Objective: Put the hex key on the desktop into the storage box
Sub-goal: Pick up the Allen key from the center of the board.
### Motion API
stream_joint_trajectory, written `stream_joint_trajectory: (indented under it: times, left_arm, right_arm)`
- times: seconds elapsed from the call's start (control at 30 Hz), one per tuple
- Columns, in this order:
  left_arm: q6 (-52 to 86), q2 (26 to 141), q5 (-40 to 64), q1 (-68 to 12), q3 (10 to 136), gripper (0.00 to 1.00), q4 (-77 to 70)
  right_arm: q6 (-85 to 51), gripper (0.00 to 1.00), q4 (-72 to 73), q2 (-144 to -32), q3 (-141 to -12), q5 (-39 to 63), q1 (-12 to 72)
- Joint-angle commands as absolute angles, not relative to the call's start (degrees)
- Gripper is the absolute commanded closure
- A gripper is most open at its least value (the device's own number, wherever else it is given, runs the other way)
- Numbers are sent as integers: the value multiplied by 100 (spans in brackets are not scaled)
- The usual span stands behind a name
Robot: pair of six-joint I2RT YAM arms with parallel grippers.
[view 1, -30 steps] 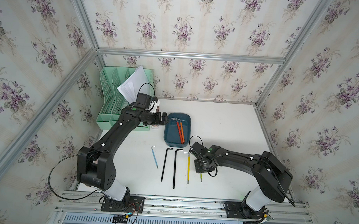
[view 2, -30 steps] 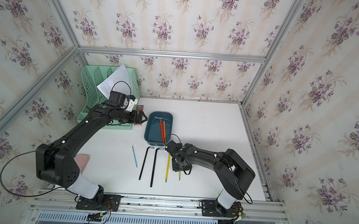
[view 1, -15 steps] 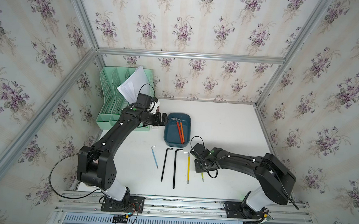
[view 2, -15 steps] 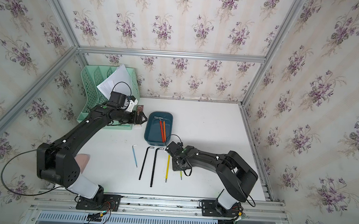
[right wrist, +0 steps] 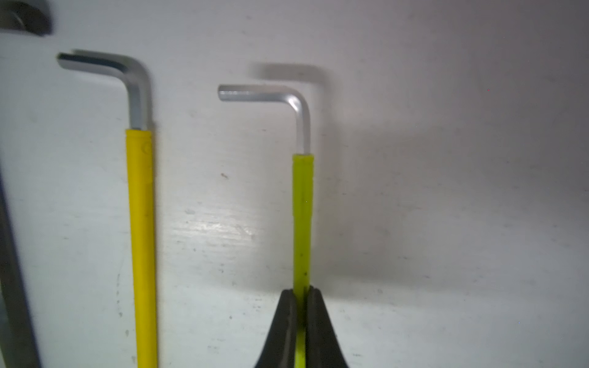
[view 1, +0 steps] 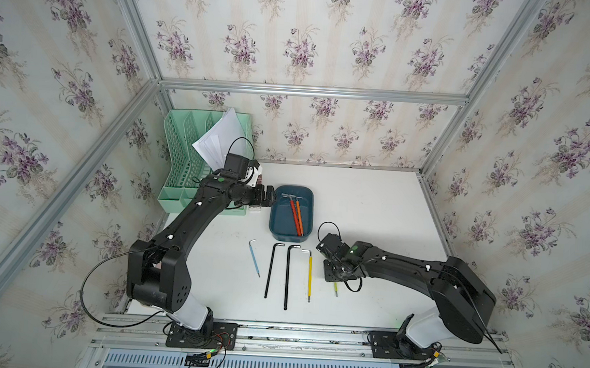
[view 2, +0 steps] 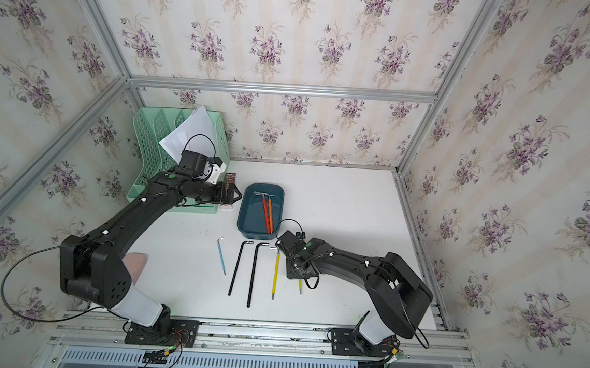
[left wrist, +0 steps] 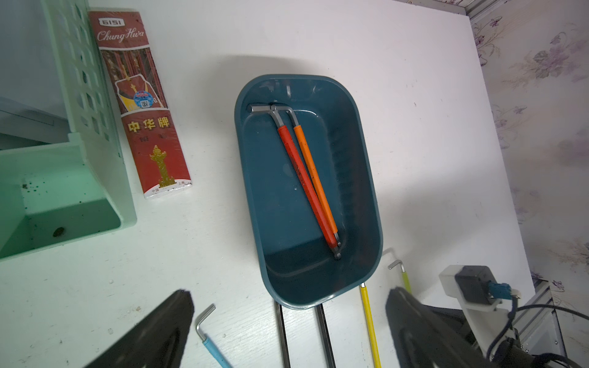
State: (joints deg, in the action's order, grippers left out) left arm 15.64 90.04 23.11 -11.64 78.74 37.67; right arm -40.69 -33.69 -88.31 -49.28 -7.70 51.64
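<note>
The teal storage box point(view 1: 285, 223) point(left wrist: 277, 191) stands mid-desktop and holds a red hex key point(left wrist: 302, 178) and an orange one point(left wrist: 315, 178). Near the front of the white desktop point(view 1: 373, 211) lie a blue hex key point(view 1: 254, 258), two black ones point(view 1: 269, 270) and a yellow one point(view 1: 309, 274). My right gripper point(right wrist: 302, 291) point(view 1: 333, 276) is shut on the sleeve of a small lime-green hex key point(right wrist: 302, 216), right of the yellow one and low over the desktop. My left gripper point(left wrist: 287, 318) point(view 1: 268, 195) hovers open and empty at the box's left side.
A mint-green mesh file organizer point(view 1: 195, 163) with papers stands at the back left. A red pencil pack point(left wrist: 140, 105) lies between it and the box. Aluminium rails point(view 1: 433, 216) edge the desktop.
My right gripper's jaws have closed on the lime-green hex key. The left arm has stayed still.
</note>
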Motion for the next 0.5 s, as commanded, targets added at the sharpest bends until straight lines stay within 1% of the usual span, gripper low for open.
stream_joint_trajectory:
  times: [0.0, 0.23, 0.37, 0.47]
  left_arm:
    - [1517, 8947, 2301, -1161, 7876, 1, 3728]
    - [1461, 8984, 2251, -1164, 7936, 1, 3792]
    - [1449, 8950, 2216, -1162, 7923, 1, 3786]
    - [1454, 8926, 2192, -1168, 7908, 1, 3786]
  right_arm:
    - [-4123, 100, -3410, -8636, -4940, -846, 5108]
    - [-4028, 100, -3133, -8392, -4860, -695, 4901]
    - [-4091, 100, -3010, -8188, -4858, -1047, 4855]
    - [-4087, 100, -2903, -8025, -4843, -1021, 4758]
